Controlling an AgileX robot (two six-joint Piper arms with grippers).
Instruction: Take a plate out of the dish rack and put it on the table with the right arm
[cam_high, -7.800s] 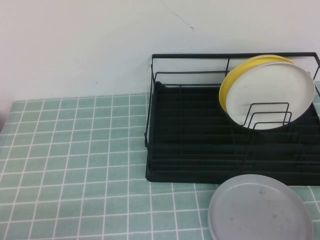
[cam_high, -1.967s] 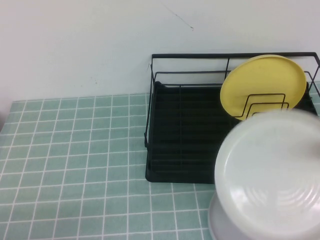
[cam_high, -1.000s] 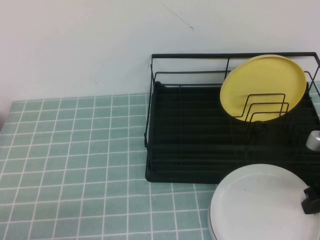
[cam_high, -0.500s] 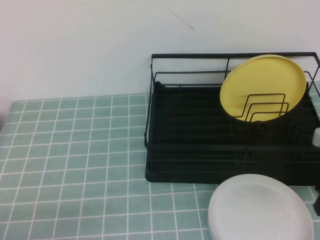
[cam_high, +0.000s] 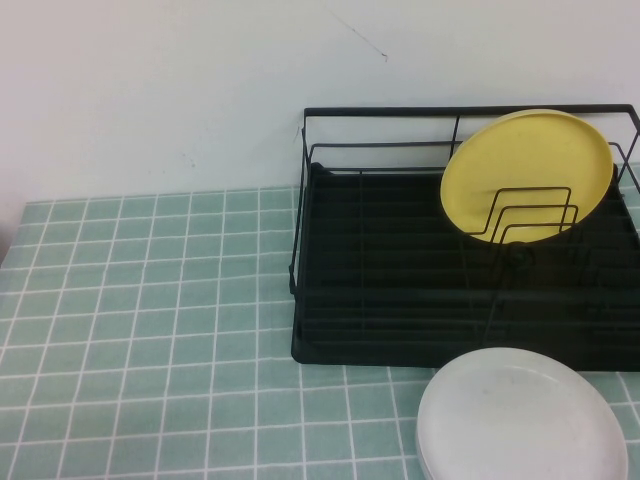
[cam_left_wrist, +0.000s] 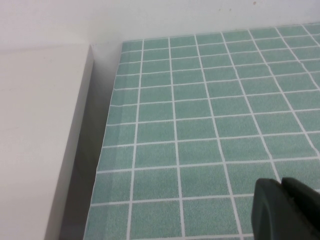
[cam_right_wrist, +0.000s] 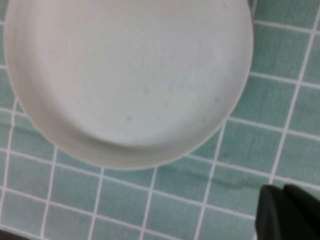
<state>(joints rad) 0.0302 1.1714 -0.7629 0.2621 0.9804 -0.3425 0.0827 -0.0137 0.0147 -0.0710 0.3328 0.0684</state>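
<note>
The white plate (cam_high: 522, 415) lies flat at the table's (cam_high: 150, 300) front right, in front of the black dish rack (cam_high: 380, 280). It covers the grey plate, of which I see nothing for certain. In the right wrist view the white plate (cam_right_wrist: 130, 75) sits on the green tiles, and my right gripper (cam_right_wrist: 282, 190) is shut and empty, apart from its rim. My right arm is out of the high view. My left gripper (cam_left_wrist: 281, 183) is shut and empty over bare tiles near the table's left edge.
A yellow plate (cam_high: 527, 175) stands upright in the rack's right dividers. A white wall runs behind the table. A pale ledge (cam_left_wrist: 40, 140) borders the table's left edge.
The white plate left the rack and came down flat onto the grey plate. My right gripper let go of it and drew back out of the high view to the right.
</note>
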